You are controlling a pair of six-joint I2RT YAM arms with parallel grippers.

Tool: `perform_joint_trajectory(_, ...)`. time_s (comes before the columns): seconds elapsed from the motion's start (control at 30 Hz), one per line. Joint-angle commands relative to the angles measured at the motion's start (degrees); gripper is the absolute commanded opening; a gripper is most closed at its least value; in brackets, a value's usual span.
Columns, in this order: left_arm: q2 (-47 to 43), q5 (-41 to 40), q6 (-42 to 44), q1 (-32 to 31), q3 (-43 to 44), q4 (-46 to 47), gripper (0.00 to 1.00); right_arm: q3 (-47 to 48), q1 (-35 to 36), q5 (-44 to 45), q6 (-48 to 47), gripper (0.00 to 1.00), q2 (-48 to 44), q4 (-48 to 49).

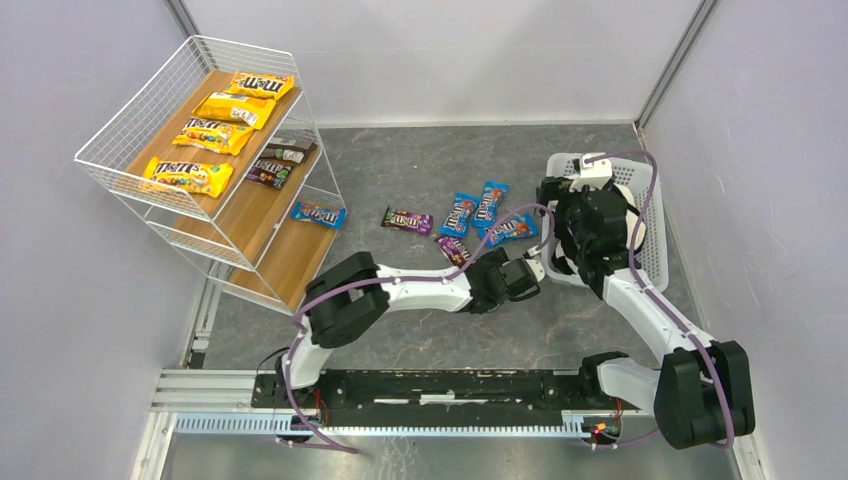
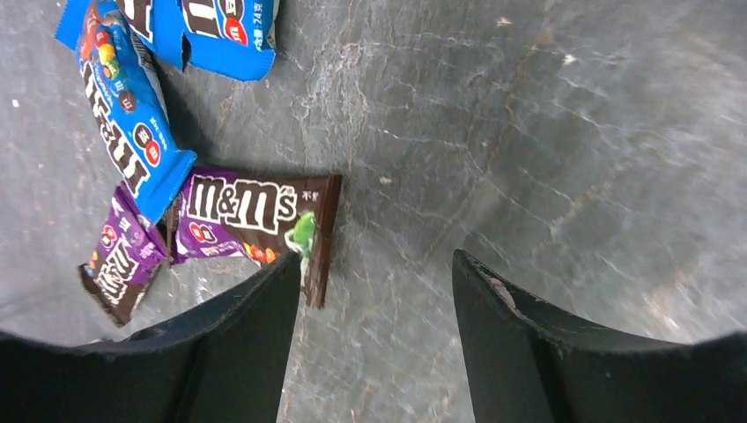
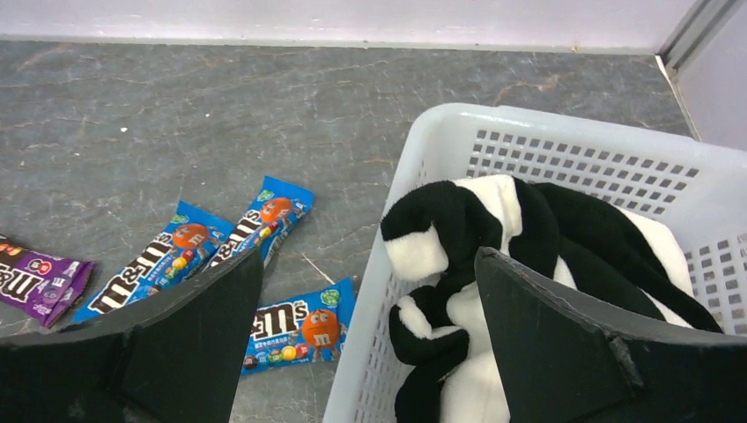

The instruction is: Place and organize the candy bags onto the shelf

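Seen from overhead, a shelf [image 1: 285, 268] stands at the far left of a grey worktop [image 1: 420, 160]. Four yellow bags [image 1: 188, 176] lie on its top board, two dark bags [image 1: 270, 172] on the middle board and one blue bag [image 1: 319, 213] on the bottom board. Several loose bags [image 1: 407, 220], blue and purple, lie scattered mid-worktop. The left claw [image 2: 377, 264] hovers low beside them, partly open and gripping nothing. A purple-brown bag [image 2: 255, 220] lies flat just beyond one of its fingers [image 2: 264, 335], and a loose blue bag [image 2: 123, 115] meets that bag's other end. The right claw [image 3: 368, 264], wide open and empty, hangs over the rim of a white basket [image 3: 440, 141] that holds a black-and-white cloth [image 3: 528, 256].
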Motion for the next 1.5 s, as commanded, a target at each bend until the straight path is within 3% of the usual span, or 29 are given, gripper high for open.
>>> perform_joint_trajectory(0.0, 5.05, -9.89, 5.19, -0.16, 5.19, -3.88, 0.71, -1.31, -0.70, 3.20, 0.28, 0.98, -1.06, 2.84)
perform_joint_trajectory(0.23, 7.59, -12.14, 6.63, -0.13, 6.66, -5.39, 0.67, -3.16, -0.84, 3.67, 2.19, 0.98, -0.05, 4.73)
perform_joint_trajectory(0.67, 11.82, -12.43, 7.09, 1.00, 9.94, -9.72, 0.45, -4.86, -1.00, 5.59, 3.59, 0.98, -0.61, 6.27)
perform_joint_trajectory(0.93, 11.94, -13.21, 7.91, 1.06, 12.22, -10.56, 0.23, -5.97, -1.00, 6.66, 3.30, 0.98, -0.85, 7.45)
perform_joint_trajectory(1.0, 11.26, -13.64, 7.68, 1.12, 12.53, -11.14, 0.10, -6.27, -0.98, 6.72, 3.37, 0.98, -0.93, 7.91)
perform_joint_trajectory(1.07, 9.96, -14.00, 6.87, 1.02, 13.17, -12.61, 0.02, -6.53, -0.99, 6.65, 3.45, 0.98, -0.90, 8.24)
perform_joint_trajectory(1.23, 2.65, -12.67, 2.71, 0.94, 13.03, -16.91, 0.02, -7.37, -0.97, 6.47, 3.60, 0.98, -0.52, 9.75)
perform_joint_trajectory(1.47, -14.05, -12.84, -5.81, 0.98, 8.56, -23.71, 0.02, -7.60, -0.94, 5.46, 4.12, 0.98, -0.55, 10.39)
